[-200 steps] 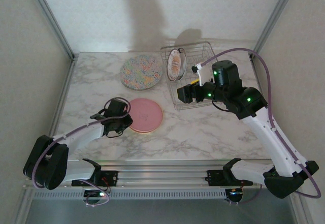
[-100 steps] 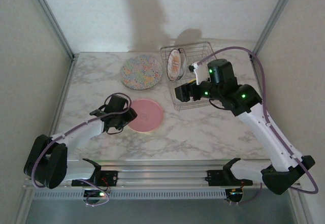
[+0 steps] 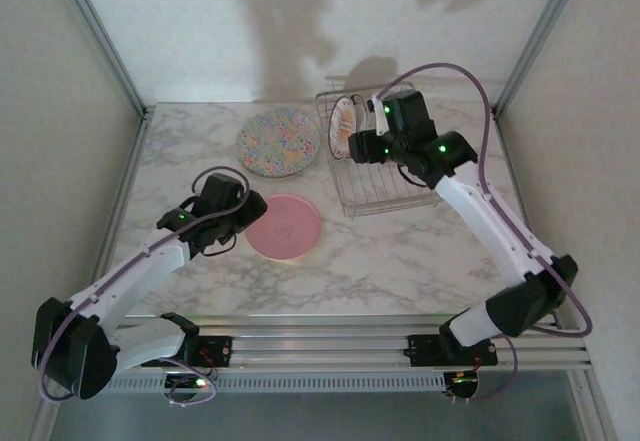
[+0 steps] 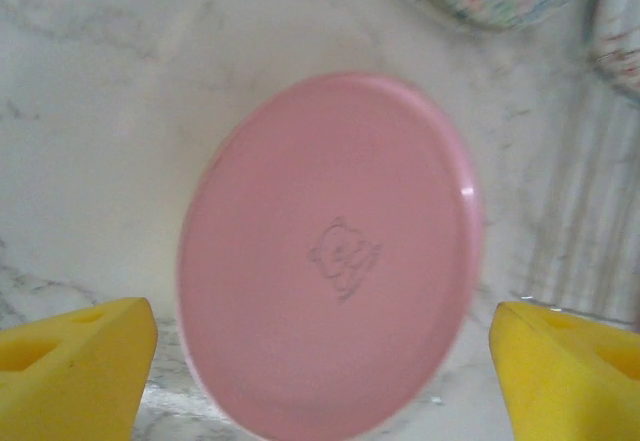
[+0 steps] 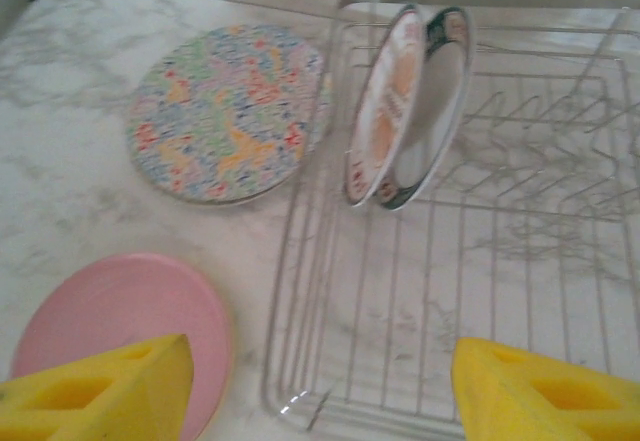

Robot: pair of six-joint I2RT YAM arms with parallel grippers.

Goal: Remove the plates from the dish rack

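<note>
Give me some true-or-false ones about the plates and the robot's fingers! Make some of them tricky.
1. The pink plate lies flat on the table. True.
2. The dish rack has nothing in it. False: two plates stand upright in it.
3. The left fingers are squeezing the pink plate. False: they stand wide open over it.
4. The speckled plate lies on the table, outside the dish rack. True.
</note>
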